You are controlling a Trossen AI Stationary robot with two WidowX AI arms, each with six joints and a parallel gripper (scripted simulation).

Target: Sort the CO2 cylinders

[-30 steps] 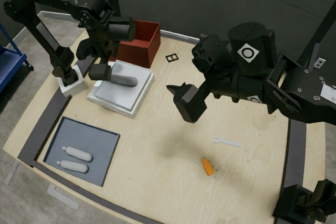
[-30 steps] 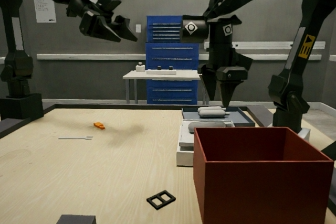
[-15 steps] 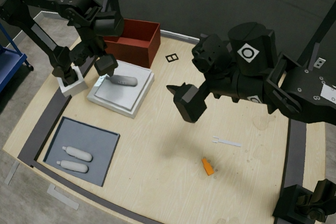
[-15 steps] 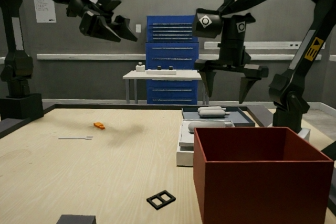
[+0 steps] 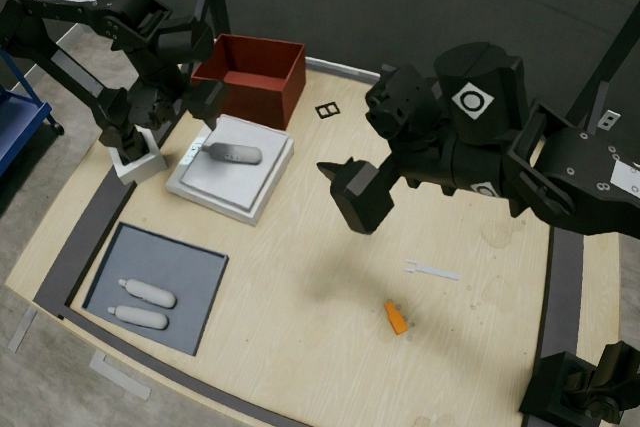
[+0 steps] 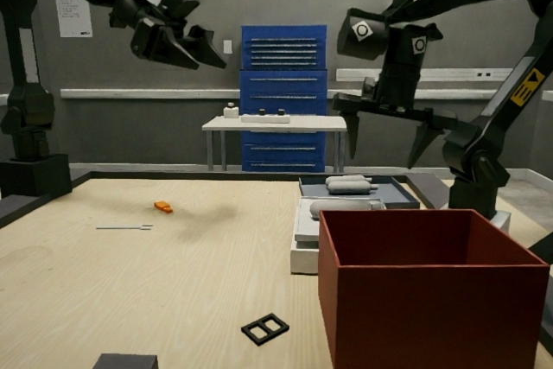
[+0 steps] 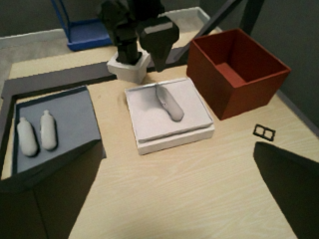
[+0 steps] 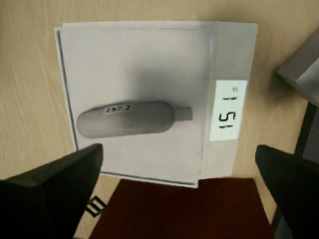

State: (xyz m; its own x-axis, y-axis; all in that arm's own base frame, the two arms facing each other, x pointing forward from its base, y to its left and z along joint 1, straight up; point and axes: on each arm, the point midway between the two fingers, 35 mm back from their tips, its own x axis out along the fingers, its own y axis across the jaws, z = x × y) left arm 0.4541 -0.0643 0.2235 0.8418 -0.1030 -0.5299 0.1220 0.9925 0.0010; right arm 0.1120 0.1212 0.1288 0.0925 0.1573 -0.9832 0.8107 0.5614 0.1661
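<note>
Below the right gripper (image 5: 199, 107) (image 6: 382, 162) (image 8: 179, 151), whose fingers stand wide with nothing between them, one grey cylinder (image 5: 235, 153) (image 6: 344, 207) (image 7: 170, 103) (image 8: 127, 119) lies on the scale (image 5: 227, 184) (image 6: 304, 262) (image 7: 150, 117) (image 8: 135, 55), its display (image 8: 229, 111) reading 151. Near that hand stands the red bin (image 5: 284, 96) (image 6: 429, 311) (image 7: 214, 75) (image 8: 184, 209). Farther from it, two more cylinders lie side by side in the tray (image 5: 170, 262) (image 6: 388, 190) (image 7: 72, 117). Well apart, the left gripper (image 5: 334, 162) (image 6: 211, 66) (image 7: 176, 147) hangs wide, holding nothing.

Lying on pale wood: small orange bottle-shaped piece (image 5: 395, 317) (image 6: 163, 206), near thin pale-grey two-pronged fork (image 5: 436, 271) (image 6: 120, 227); well apart, flat black two-windowed frame (image 5: 318, 110) (image 6: 266, 330) (image 7: 256, 132) (image 8: 90, 209). Beyond, tall blue drawer cabinet (image 6: 282, 47).
</note>
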